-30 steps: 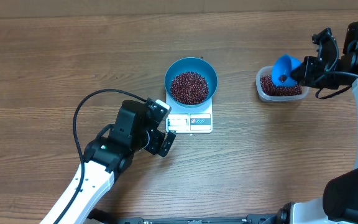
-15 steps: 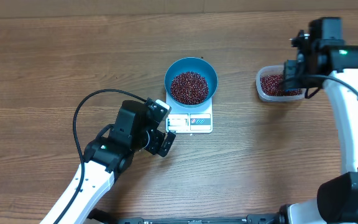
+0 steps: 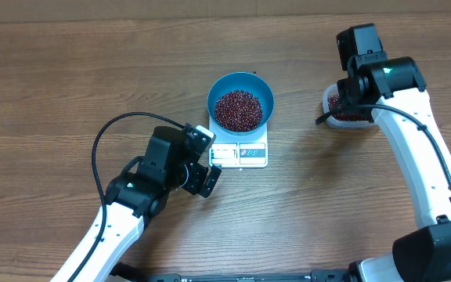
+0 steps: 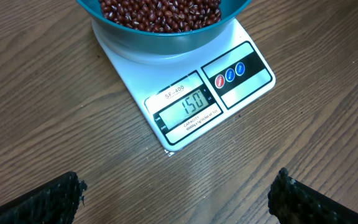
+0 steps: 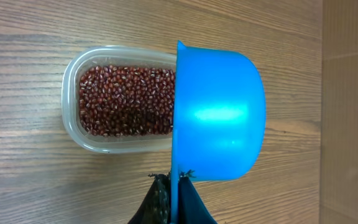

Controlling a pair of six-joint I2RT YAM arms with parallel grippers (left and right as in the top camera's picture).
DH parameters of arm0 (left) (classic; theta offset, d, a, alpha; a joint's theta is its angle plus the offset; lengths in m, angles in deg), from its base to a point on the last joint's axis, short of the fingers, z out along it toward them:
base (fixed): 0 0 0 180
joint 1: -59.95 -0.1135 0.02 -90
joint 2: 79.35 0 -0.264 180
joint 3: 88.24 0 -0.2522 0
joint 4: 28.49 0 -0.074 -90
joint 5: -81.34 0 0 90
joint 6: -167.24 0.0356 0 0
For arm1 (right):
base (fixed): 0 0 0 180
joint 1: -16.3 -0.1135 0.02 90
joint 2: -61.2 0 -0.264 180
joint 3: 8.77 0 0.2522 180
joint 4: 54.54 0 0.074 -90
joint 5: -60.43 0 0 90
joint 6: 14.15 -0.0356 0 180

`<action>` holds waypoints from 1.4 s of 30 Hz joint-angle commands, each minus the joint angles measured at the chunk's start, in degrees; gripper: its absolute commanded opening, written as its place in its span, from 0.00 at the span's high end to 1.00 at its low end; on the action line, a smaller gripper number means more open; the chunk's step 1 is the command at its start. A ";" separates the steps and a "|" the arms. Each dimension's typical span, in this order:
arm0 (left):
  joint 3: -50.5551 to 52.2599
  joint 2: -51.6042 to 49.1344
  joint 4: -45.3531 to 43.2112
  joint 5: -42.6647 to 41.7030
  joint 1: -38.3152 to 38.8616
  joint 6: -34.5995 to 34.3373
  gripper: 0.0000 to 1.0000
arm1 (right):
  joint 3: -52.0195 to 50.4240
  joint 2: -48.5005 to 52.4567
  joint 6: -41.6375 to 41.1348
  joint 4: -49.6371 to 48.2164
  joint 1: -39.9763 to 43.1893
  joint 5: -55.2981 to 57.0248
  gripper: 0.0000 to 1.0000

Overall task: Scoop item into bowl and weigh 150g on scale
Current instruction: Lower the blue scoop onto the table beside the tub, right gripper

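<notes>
The blue bowl (image 3: 265,92) stands on the white scale (image 3: 254,160), filled with dark red beans (image 3: 238,110). In the left wrist view the scale (image 4: 135,74) has 150 on its display, under the bowl (image 4: 166,35). My left gripper (image 3: 207,158) hovers open just left of the scale, nothing between its fingers (image 4: 48,199). My right gripper (image 5: 178,190) is shut on the handle of a small blue scoop (image 5: 219,115). The scoop is turned on its side over the clear tub (image 5: 72,132), which holds more beans (image 5: 126,102). Overhead, the right wrist hides the scoop.
The clear tub (image 3: 326,110) sits at the right of the wooden table, partly under the right arm (image 3: 382,78). A black cable (image 3: 108,137) loops off the left arm. A paler strip (image 3: 210,8) runs along the far edge.
The right wrist has turned while the gripper stayed over the tub, and the scoop has dropped out of the overhead view. The left arm, bowl and scale are unmoved.
</notes>
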 commanded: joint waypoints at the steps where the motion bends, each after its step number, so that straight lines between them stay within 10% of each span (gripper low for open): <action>1: 0.17 0.22 -0.20 0.13 0.28 -0.98 0.01 | 1.86 -1.64 -2.89 -1.33 0.55 -2.12 0.96; 10: 0.17 0.22 -0.20 0.13 0.28 -0.98 0.00 | 1.86 -3.26 0.37 -0.59 15.96 -53.35 0.96; 17: 0.17 0.22 -0.20 0.13 0.28 -0.98 0.00 | 1.86 -11.23 10.67 10.51 24.46 -68.35 0.96; 23: 0.17 0.22 -0.22 0.13 0.28 -0.98 0.01 | -3.63 -11.61 13.94 17.66 26.10 -69.35 0.96; 42: 0.17 0.22 -0.20 0.13 0.28 -0.98 0.01 | -28.87 -1.77 13.33 -0.96 26.10 -69.57 0.96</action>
